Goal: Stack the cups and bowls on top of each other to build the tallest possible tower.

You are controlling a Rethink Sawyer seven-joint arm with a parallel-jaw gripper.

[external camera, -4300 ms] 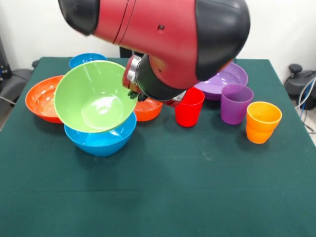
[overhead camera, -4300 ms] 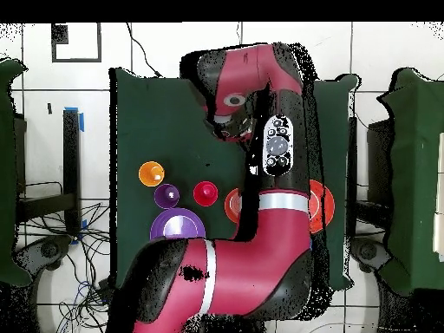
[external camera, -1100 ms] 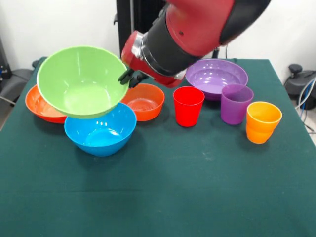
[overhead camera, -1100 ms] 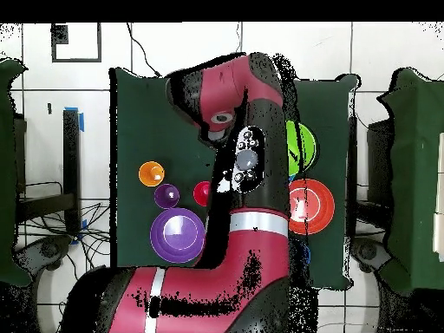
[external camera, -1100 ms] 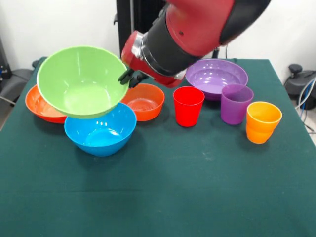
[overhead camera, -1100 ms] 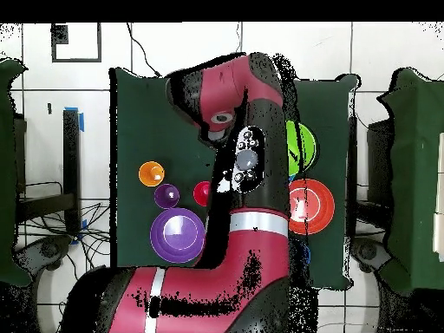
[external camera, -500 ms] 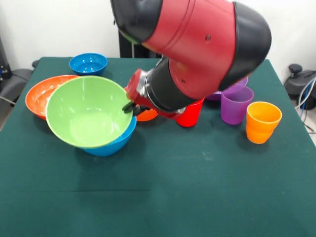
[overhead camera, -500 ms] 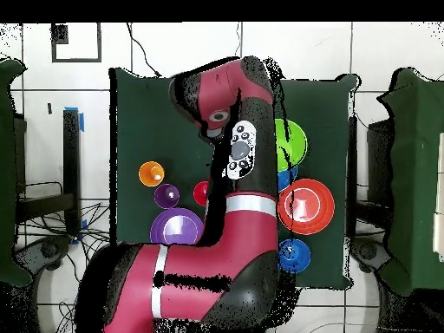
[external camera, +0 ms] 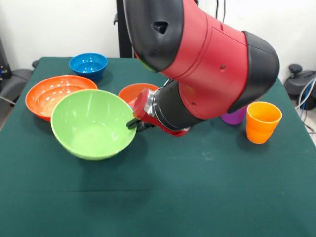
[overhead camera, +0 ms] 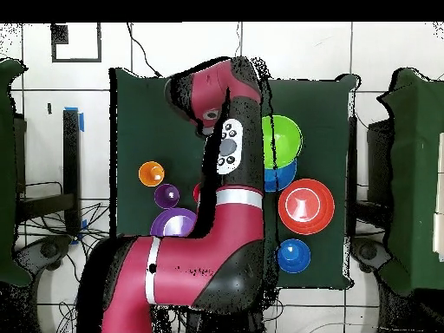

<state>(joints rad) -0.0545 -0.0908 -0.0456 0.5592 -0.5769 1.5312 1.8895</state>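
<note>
My gripper (external camera: 134, 123) is shut on the right rim of the lime green bowl (external camera: 91, 123) and holds it tilted, front left of the table's middle. In the overhead view the green bowl (overhead camera: 284, 139) lies beside and partly over the light blue bowl (overhead camera: 279, 178), which is hidden in the front view. The wide orange-red bowl (external camera: 52, 94) and the small dark blue bowl (external camera: 88, 63) stand at the back left. The small orange bowl (external camera: 134, 91) is behind the gripper. The orange cup (external camera: 263, 121) stands at the right, and the purple cup (external camera: 236, 118) is partly behind my arm. The red cup is hidden.
The wide purple bowl (overhead camera: 173, 224) shows only in the overhead view, near the robot's base. My bulky arm (external camera: 207, 64) covers the middle and back right of the table. The green cloth (external camera: 173, 197) covers the whole table.
The green bowl has come off the light blue bowl and moved toward the front of the table with my gripper. The arm has swung over and now hides the red cup.
</note>
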